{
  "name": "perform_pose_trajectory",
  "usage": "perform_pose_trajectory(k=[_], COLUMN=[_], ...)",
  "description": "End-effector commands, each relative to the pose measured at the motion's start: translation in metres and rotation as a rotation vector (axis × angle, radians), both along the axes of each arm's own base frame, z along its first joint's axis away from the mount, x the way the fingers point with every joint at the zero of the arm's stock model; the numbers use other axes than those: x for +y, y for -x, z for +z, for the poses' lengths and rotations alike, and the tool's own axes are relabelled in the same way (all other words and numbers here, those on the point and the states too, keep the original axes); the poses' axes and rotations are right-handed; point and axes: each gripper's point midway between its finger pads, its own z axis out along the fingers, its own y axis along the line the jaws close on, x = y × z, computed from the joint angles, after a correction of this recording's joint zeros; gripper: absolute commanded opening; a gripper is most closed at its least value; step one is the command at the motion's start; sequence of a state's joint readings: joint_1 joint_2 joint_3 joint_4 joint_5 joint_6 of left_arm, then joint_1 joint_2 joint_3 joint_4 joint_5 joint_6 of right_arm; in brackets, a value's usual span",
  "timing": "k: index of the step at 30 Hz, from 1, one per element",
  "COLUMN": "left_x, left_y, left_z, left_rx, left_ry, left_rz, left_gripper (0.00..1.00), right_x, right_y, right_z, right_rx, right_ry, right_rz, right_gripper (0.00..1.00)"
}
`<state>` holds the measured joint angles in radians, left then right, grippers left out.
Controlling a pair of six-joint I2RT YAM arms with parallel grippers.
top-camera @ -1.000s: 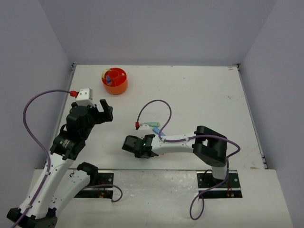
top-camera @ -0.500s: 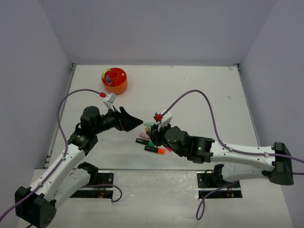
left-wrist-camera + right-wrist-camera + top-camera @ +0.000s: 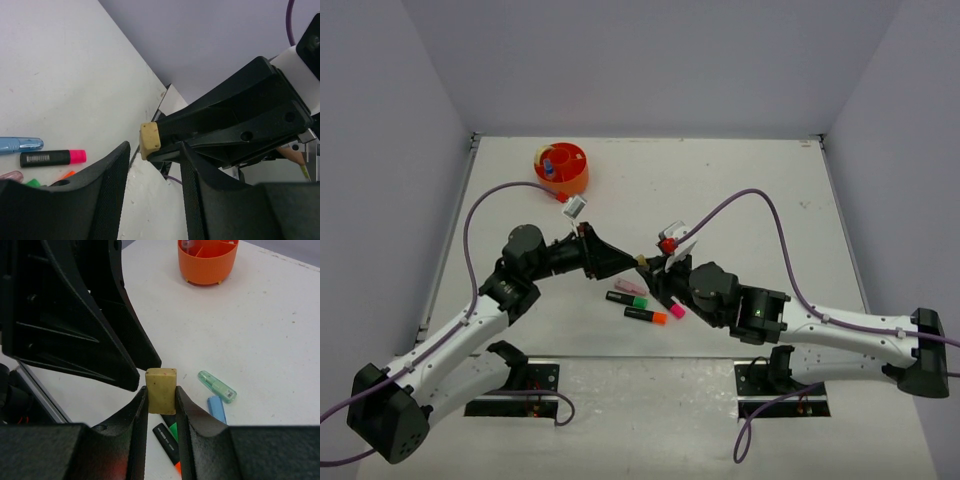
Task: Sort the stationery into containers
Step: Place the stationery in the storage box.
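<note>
**Item:** tan eraser [image 3: 161,383]. Small rectangular block, matt and faintly speckled, with square edges.

**Location:** held upright above the counter [image 3: 740,200], over the loose pieces at mid-counter, well apart from the organiser.

**Change:**
- Half a second ago bare counter lay between the two claws. The left arm has since reached further right, and the tips now stand just beside each other.
- A second ago the left arm was drawn back and the right claw was down at the loose pieces.
- The pieces on the counter and the organiser have not shifted.

**Right claw** [image 3: 160,391]: smooth black moulded fingers, clamped on the eraser's two broad sides.

**Left claw** [image 3: 154,150]: black wedge-shaped fingers with finely textured inner faces. They stand apart, with a gap wider than the eraser. The eraser sits at the mouth of that gap, and no contact shows.

**Orange organiser** [image 3: 563,172]: round, low, glossy plastic with inner dividers, at the far left of the counter. A blue-capped bottle [image 3: 548,168] stands in one compartment.

**On the counter, beneath the claws:**
- green-ended highlighter [image 3: 625,298], black barrel
- orange-ended highlighter [image 3: 642,314], black barrel
- pink-ended highlighter [image 3: 52,157], black barrel
- mint piece [image 3: 216,386], translucent
- blue piece [image 3: 215,407], just beside the mint piece
- pale pink piece [image 3: 630,287]
</note>
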<state>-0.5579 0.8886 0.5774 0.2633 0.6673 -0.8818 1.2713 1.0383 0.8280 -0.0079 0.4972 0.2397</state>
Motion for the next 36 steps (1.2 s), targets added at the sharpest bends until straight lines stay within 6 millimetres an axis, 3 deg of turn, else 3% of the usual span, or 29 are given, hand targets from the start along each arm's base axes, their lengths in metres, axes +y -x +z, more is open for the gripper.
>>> perform_pose_trajectory(k=[1,5,10,13,15,16,18,19,21,22,26,31,32,34,36], left_x=[-0.005,-0.008,-0.015,-0.018,-0.019,-0.019,-0.019,-0.017,-0.004,0.015,0.067,0.103,0.121,0.127,0.139], left_y=[-0.001,-0.003,0.002,0.007,0.009,0.008,0.004,-0.002,-0.037,-0.070,-0.137,-0.228,-0.254,-0.297,-0.328], left_z=[0.010,0.007,0.013,0.018,0.020,0.021,0.016,0.013,0.000,-0.005,-0.006,0.013,0.013,0.020,0.003], left_rx=[-0.021,-0.009,-0.022,-0.029,-0.033,-0.034,-0.029,-0.026,-0.019,-0.022,-0.027,-0.061,-0.046,-0.051,-0.039], left_ry=[0.037,0.041,0.059,0.076,0.078,0.075,0.038,0.010,-0.136,-0.216,-0.443,-0.607,-0.634,-0.655,-0.732], left_rz=[-0.019,-0.027,-0.066,-0.096,-0.107,-0.107,-0.085,-0.052,0.150,0.351,0.749,0.994,1.055,1.121,1.181], left_gripper=[0.40,0.38,0.18,0.00,0.00,0.00,0.00,0.00,0.00,0.00,0.00,0.00,0.00,0.00,0.00], right_x=[0.000,0.003,0.007,0.006,0.005,0.005,0.004,0.001,-0.009,-0.015,-0.044,-0.067,-0.070,-0.075,-0.080], right_y=[0.003,0.006,0.003,-0.002,-0.004,-0.005,-0.005,-0.006,-0.009,-0.010,-0.011,-0.004,0.000,0.003,0.008], right_z=[0.020,0.024,0.024,0.024,0.024,0.023,0.020,0.017,0.013,0.008,-0.001,0.002,0.004,0.004,0.003], right_rx=[-0.036,-0.041,-0.047,-0.053,-0.051,-0.047,-0.034,-0.029,-0.004,0.009,0.082,0.132,0.148,0.157,0.176], right_ry=[-0.059,-0.071,-0.054,-0.045,-0.047,-0.049,-0.053,-0.051,-0.052,-0.039,-0.053,-0.096,-0.112,-0.124,-0.154], right_rz=[0.030,0.052,0.046,0.017,0.006,0.001,-0.002,-0.020,-0.072,-0.095,-0.218,-0.253,-0.246,-0.236,-0.229], right_gripper=[0.00,0.00,0.00,0.00,0.00,0.10,0.71,0.95,0.99,0.99,0.99,0.99,0.99,0.99,0.99])
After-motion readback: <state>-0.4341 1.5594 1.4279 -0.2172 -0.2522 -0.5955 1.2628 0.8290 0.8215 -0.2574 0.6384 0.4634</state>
